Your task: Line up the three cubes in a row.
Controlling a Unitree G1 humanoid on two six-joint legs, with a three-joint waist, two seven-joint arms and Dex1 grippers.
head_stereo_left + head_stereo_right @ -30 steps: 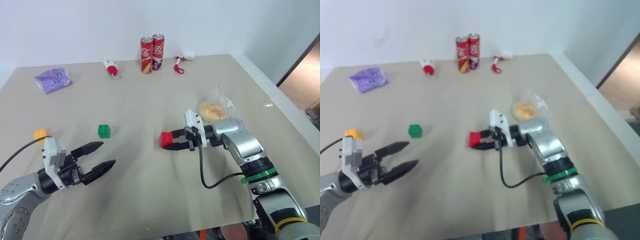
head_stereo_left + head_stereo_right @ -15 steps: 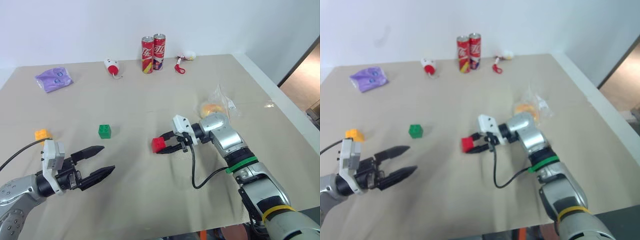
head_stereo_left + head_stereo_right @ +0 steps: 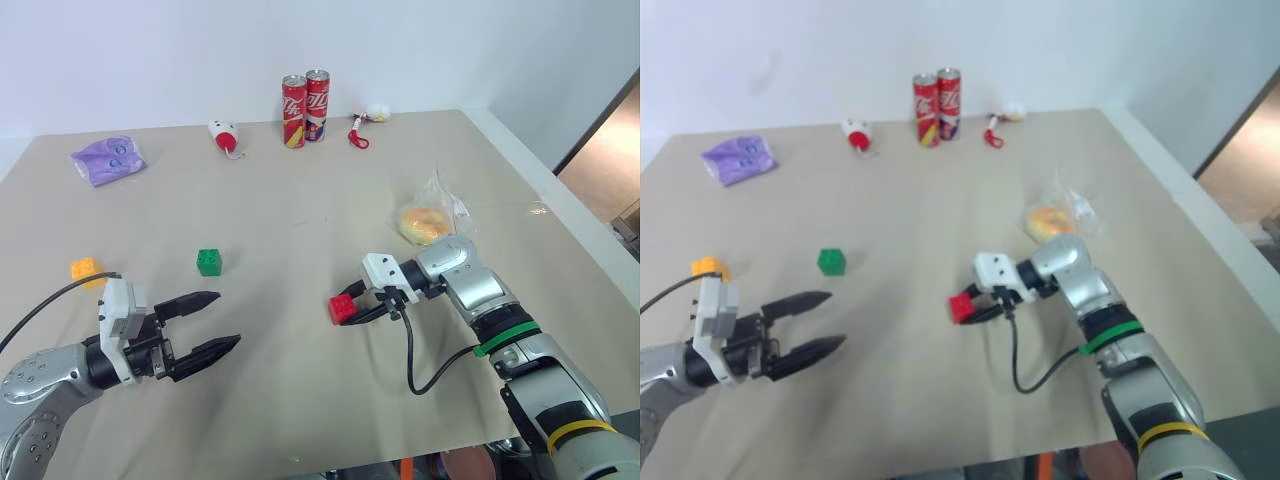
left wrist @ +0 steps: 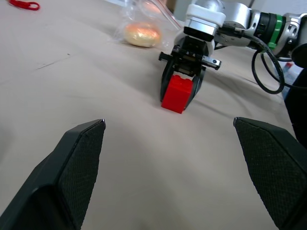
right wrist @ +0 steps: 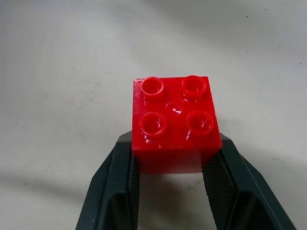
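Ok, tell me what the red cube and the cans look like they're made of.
Red cube: glossy, hard moulded plastic by the look of it; its round studs catch sharp highlights and its edges are crisp.
Cans: probably thin metal with printed red sides; the rims look silvery, though they are too far off to be sure.

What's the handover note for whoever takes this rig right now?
Right hand: shut on the red cube, low over the table, right of centre.
Left hand: open, holding nothing, near the table's front left.
Green cube: on the table, left of centre.
Yellow-orange cube: on the table, further left, near the edge.
Done: red cube picked up.
Left: set the red cube down, then bring all three cubes into one row; none are lined up yet.
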